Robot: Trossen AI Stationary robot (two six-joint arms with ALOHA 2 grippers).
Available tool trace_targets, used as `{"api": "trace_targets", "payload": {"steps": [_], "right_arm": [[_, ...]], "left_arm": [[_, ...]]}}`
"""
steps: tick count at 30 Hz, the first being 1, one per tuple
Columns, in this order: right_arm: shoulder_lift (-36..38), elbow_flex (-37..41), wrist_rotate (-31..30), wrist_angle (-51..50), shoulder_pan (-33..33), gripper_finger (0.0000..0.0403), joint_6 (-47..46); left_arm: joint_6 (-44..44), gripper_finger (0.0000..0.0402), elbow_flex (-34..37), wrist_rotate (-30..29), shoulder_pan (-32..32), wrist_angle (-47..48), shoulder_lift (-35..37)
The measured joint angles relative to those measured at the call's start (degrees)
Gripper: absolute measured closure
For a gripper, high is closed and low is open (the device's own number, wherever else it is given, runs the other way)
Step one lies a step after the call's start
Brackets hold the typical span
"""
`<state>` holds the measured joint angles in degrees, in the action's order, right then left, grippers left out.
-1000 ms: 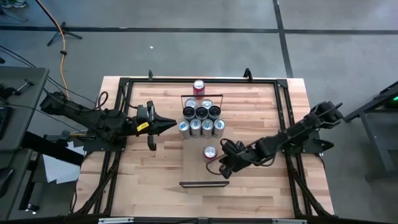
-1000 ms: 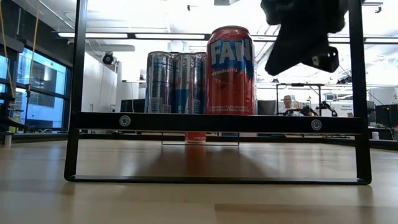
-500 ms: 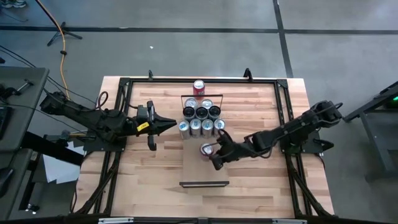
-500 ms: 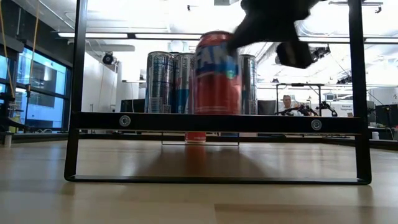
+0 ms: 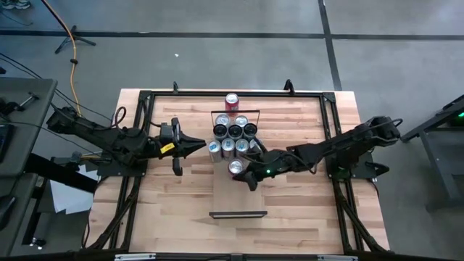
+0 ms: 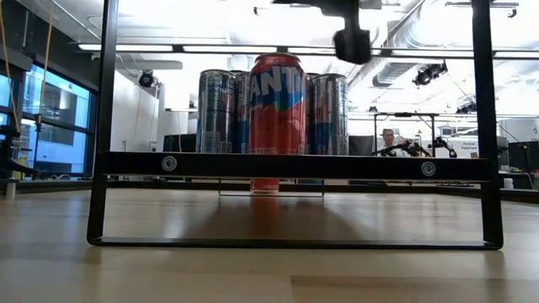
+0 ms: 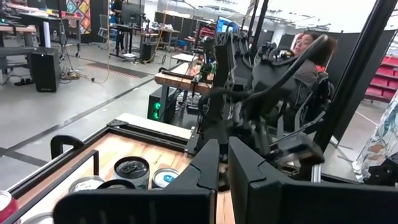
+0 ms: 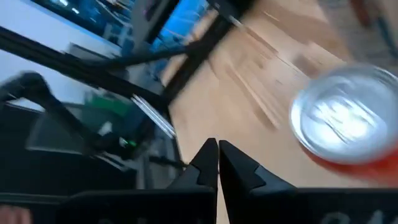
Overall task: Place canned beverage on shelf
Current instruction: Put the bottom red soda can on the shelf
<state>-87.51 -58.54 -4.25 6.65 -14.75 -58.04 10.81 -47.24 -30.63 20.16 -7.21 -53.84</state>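
- Red can (image 5: 235, 167) stands upright on the shelf (image 5: 233, 196), just at 6 o'clock of the can cluster (image 5: 233, 138); in the low view it (image 6: 277, 103) fronts the silver cans (image 6: 217, 111)
- Right gripper (image 5: 251, 176), fingers together and holding nothing, sits just at 4 o'clock of the red can; contact cannot be told
- Left gripper (image 5: 205, 144), fingers together, waits at 9 o'clock of the cluster
- Another red can (image 5: 232, 101) stands at 12 o'clock, off the shelf on the table (image 5: 174, 203)

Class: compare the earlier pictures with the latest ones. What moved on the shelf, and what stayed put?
The right gripper, shut and holding nothing, swept toward the can cluster, pushing the red can along the shelf up against it. The left gripper stayed shut beside the shelf; the lone red can didn't move.
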Motion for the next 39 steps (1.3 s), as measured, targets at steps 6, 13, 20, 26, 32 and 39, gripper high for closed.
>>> {"api": "trace_targets", "payload": {"steps": [6,13,20,26,32,39], "right_arm": [[2.8,0.0,-1.7,-15.8,-3.0,0.0403,-2.4],[0.0,0.0,-12.0,-27.2,-6.8,0.0403,-14.3],[-6.8,0.0,-14.5,-22.1,-6.9,0.0403,-20.0],[-9.0,0.0,-16.6,-21.1,-6.6,0.0403,-21.5],[-8.8,0.0,-19.1,-19.4,-5.1,0.0403,-21.4],[-8.8,0.0,-15.2,-14.0,-3.7,0.0403,-17.6]], "left_arm": [[1.5,0.0401,0.0,0.0,0.0,2.3,0.0],[2.6,0.0401,0.0,0.0,0.0,3.6,0.0],[2.6,0.0401,0.0,0.0,0.0,3.6,0.0],[2.6,0.0401,0.0,0.0,0.0,3.8,0.0],[2.7,0.0401,0.0,0.0,0.0,4.1,0.0],[2.7,0.0401,0.0,0.0,0.0,4.9,0.0]]}}
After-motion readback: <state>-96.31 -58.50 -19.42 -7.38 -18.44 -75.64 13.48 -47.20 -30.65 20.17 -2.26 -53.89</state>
